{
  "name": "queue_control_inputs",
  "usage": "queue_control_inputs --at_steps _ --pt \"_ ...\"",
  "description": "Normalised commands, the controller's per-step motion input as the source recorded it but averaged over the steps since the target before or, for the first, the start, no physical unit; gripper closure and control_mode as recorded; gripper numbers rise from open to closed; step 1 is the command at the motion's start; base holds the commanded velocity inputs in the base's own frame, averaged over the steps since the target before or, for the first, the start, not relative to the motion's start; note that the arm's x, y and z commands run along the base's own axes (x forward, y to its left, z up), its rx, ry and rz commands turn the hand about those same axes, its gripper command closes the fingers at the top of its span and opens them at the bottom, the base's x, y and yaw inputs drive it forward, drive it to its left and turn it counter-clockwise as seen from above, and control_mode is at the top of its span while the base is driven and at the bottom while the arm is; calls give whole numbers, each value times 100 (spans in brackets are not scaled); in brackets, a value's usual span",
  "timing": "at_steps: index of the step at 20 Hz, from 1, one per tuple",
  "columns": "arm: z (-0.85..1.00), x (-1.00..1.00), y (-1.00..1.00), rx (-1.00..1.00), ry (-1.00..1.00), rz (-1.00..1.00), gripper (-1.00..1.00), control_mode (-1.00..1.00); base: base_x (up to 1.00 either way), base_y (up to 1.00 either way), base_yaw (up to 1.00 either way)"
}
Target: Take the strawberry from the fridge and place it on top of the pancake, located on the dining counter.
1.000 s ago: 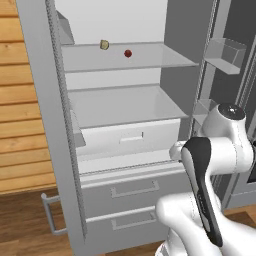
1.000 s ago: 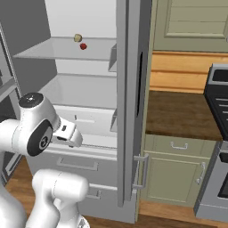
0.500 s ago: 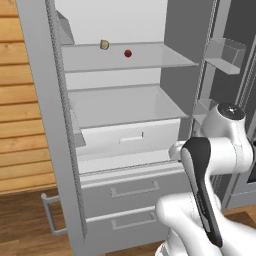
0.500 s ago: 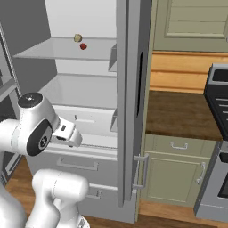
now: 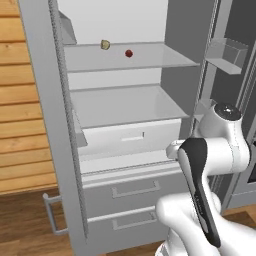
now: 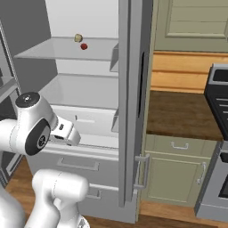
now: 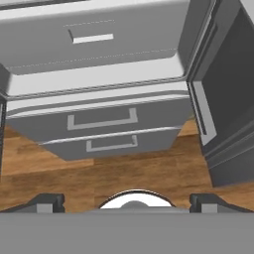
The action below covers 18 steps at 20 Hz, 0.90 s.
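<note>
a: with both doors swung wide, where does the tiny dark-red rounded strawberry (image 5: 129,53) sit in the tall light-grey fridge (image 5: 65,165)?
b: on the upper pale shelf (image 5: 150,60), near a small yellowish-tan lump (image 5: 105,44) and apart from it. it's too small to tell its long axis or which way it points.
a: and the two-finger gripper (image 7: 127,202)?
b: dark fingertips (image 7: 47,202) spread wide, pinching nothing, aimed at the two grey bottom drawers (image 7: 104,130).

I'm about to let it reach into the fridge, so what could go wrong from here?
The strawberry lies close to a yellowish lump on the upper shelf, so the open claw, now aimed at the drawers, might grab the wrong one. Round and tiny, the berry may roll away when nudged.
</note>
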Motion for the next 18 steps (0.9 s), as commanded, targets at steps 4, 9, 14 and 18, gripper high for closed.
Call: queue_control_inputs --at_steps 4,9,14,18 --pt "0 0 0 0 0 0 -100 100 27 31 0" --pt "0 0 0 0 0 0 -100 100 39 30 0" --pt "0 0 0 0 0 0 -100 100 43 29 0" --pt "0 0 0 0 0 0 -100 100 44 16 0"
